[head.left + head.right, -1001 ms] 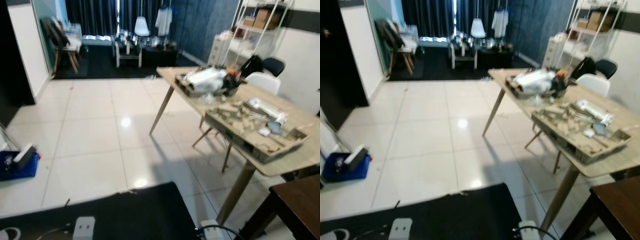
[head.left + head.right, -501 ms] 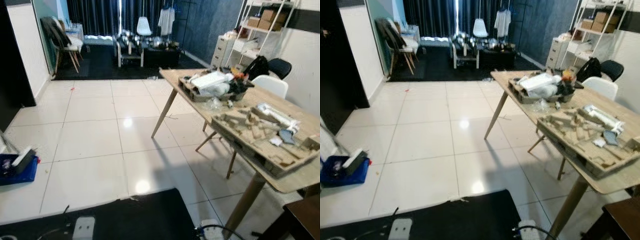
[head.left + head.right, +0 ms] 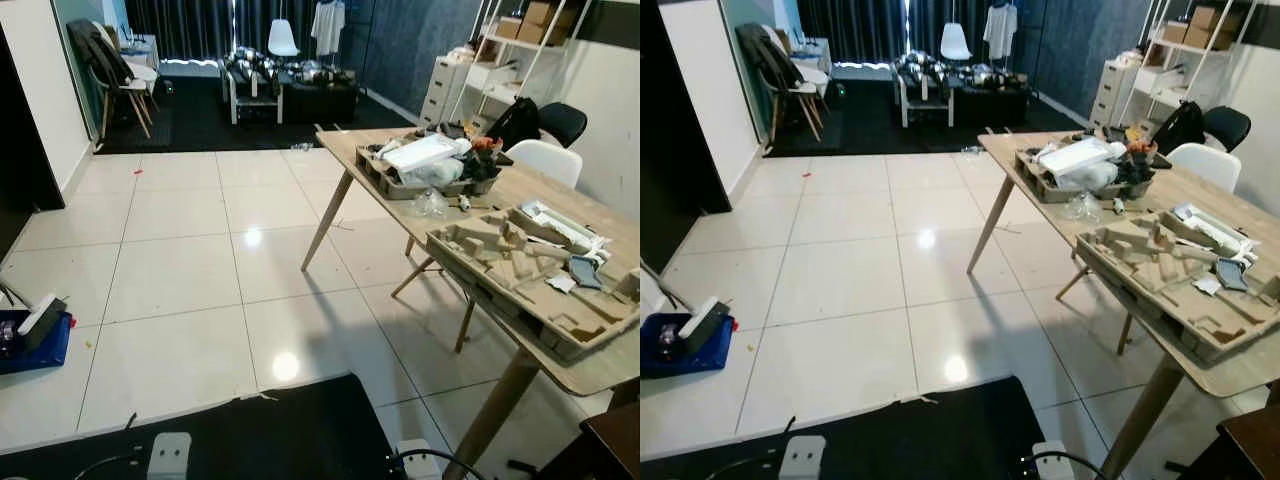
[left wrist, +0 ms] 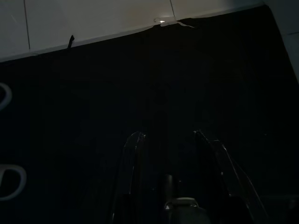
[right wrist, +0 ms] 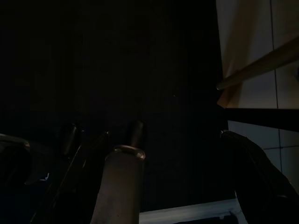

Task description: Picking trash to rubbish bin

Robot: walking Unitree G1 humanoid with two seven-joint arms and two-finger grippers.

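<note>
Small bits of litter lie on the white tiled floor: a red scrap far left and a pale piece by the dark carpet's edge. A crumpled clear plastic wrapper sits on the wooden table. Both arms hang low over the black mat. In the left wrist view my left gripper is open above the dark mat, with nothing between its fingers. In the right wrist view my right gripper is open and empty, beside a table leg.
The table on the right carries two moulded cardboard trays full of clutter. A white chair stands behind it. A blue box sits on the floor at left, a white part of my arm is over the mat. Wide tiled floor stretches ahead.
The whole picture has shifted and sharpened as the camera moved; the table now sits a little further right and lower. No object has moved.
</note>
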